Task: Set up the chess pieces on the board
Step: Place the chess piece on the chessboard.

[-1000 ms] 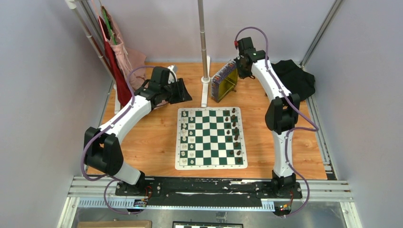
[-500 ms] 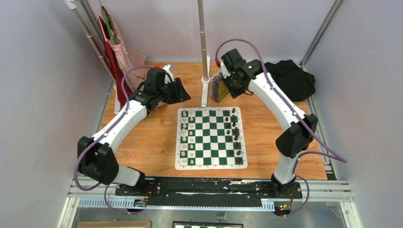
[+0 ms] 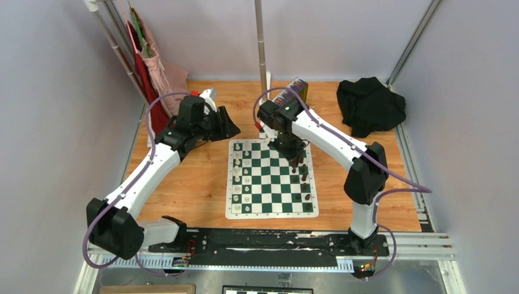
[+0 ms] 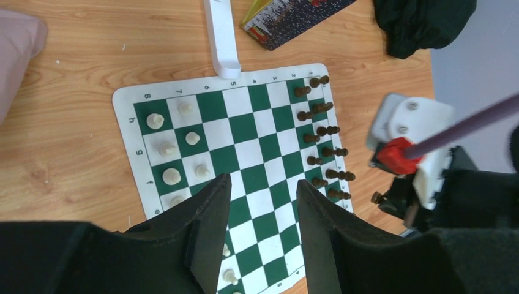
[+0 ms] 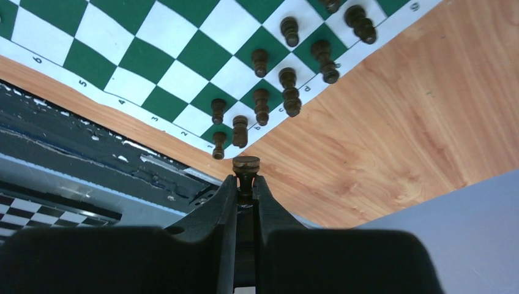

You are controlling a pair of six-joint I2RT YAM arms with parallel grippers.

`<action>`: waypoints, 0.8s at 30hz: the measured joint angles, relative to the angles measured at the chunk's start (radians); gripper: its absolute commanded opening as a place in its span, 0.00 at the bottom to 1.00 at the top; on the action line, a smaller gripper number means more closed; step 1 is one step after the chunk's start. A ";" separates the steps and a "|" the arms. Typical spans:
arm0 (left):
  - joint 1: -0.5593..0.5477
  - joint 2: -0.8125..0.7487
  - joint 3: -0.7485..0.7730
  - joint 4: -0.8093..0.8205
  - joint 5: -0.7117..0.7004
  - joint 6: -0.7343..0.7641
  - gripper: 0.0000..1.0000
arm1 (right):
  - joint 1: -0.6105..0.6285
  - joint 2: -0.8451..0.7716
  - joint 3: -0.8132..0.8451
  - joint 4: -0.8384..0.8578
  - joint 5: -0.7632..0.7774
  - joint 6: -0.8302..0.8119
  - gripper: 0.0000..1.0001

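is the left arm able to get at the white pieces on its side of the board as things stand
Probably yes: the left pincer hangs open by the far left corner of the board, the white pieces stand uncovered, and the right arm is over the dark pieces.
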 measured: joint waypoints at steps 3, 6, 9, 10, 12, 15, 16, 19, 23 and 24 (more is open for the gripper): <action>0.000 -0.021 -0.008 -0.006 -0.007 0.000 0.49 | 0.010 0.035 -0.012 -0.016 -0.025 0.000 0.00; 0.000 -0.037 -0.013 -0.013 -0.011 0.000 0.49 | 0.015 0.067 -0.030 -0.025 -0.060 0.000 0.00; 0.000 -0.049 -0.014 -0.019 -0.022 0.001 0.49 | 0.018 0.098 -0.054 -0.024 -0.092 0.000 0.00; 0.000 -0.051 -0.014 -0.021 -0.025 0.001 0.49 | 0.019 0.108 -0.065 -0.024 -0.103 -0.001 0.00; 0.000 -0.055 -0.014 -0.026 -0.028 0.003 0.49 | 0.024 0.127 -0.083 -0.022 -0.122 -0.002 0.00; 0.000 -0.056 -0.014 -0.033 -0.033 0.005 0.49 | 0.033 0.153 -0.108 -0.016 -0.143 -0.002 0.00; 0.000 -0.056 -0.014 -0.036 -0.034 0.005 0.49 | 0.036 0.158 -0.119 -0.011 -0.149 -0.002 0.00; 0.000 -0.056 -0.014 -0.040 -0.035 0.005 0.49 | 0.041 0.161 -0.147 -0.002 -0.161 -0.002 0.00; 0.000 -0.056 -0.014 -0.047 -0.037 0.008 0.49 | 0.042 0.163 -0.177 0.010 -0.170 -0.002 0.00; 0.000 -0.056 -0.014 -0.050 -0.037 0.008 0.49 | 0.042 0.164 -0.183 0.014 -0.171 -0.002 0.00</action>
